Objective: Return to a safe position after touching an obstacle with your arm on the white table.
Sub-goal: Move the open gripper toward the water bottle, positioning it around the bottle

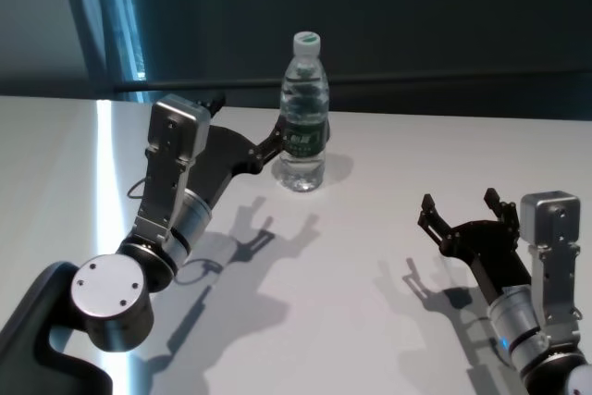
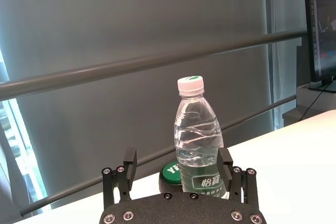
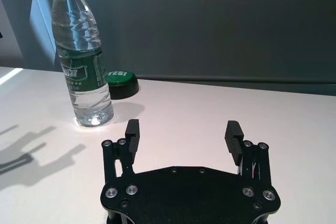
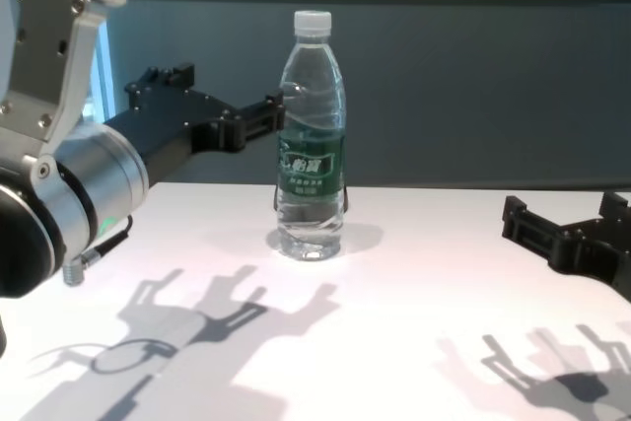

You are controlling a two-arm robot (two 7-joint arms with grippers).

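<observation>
The obstacle, a clear water bottle [image 1: 303,108] with a white cap and a dark green label, stands upright at the far middle of the white table [image 1: 370,265]. My left gripper [image 1: 248,122] is open just left of it, and one fingertip [image 4: 268,111] appears to touch the bottle's [image 4: 312,145] side at label height. In the left wrist view the bottle [image 2: 197,135] stands just beyond the open left gripper [image 2: 177,157], nearer one finger [image 2: 224,162]. My right gripper [image 1: 460,201] is open and empty, low over the table at the right, far from the bottle [image 3: 79,61].
A round black-and-green button [image 3: 119,80] marked "YES" sits on the table just behind the bottle. A dark wall and a rail run behind the table's far edge. A monitor [image 2: 320,30] stands beyond the table. Bare tabletop [image 4: 414,293] lies between the arms.
</observation>
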